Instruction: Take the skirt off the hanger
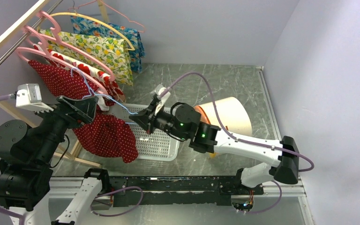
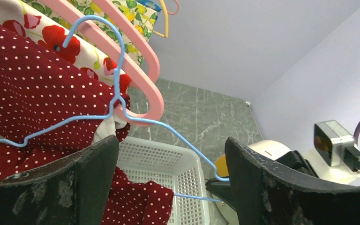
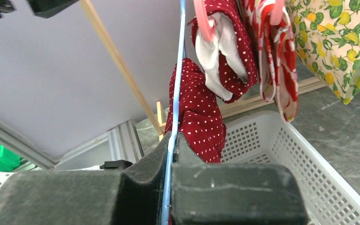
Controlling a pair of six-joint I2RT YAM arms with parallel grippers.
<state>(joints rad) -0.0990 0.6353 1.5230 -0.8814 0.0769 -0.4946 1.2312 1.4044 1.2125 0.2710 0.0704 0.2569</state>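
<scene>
Right claw [image 3: 171, 139] closed on blue wire hanger [image 3: 176, 70]; left claw [image 2: 171, 150] open beside red polka-dot skirt [image 2: 33, 93], left of white basket [image 1: 161, 145].

1. No text, label, brand, number or sign can be read in any view.
2. Skirt [image 1: 107, 136] shows only white dots.
3. Hanger [image 3: 176, 84] and basket [image 1: 161, 146] carry no legible marks.
</scene>
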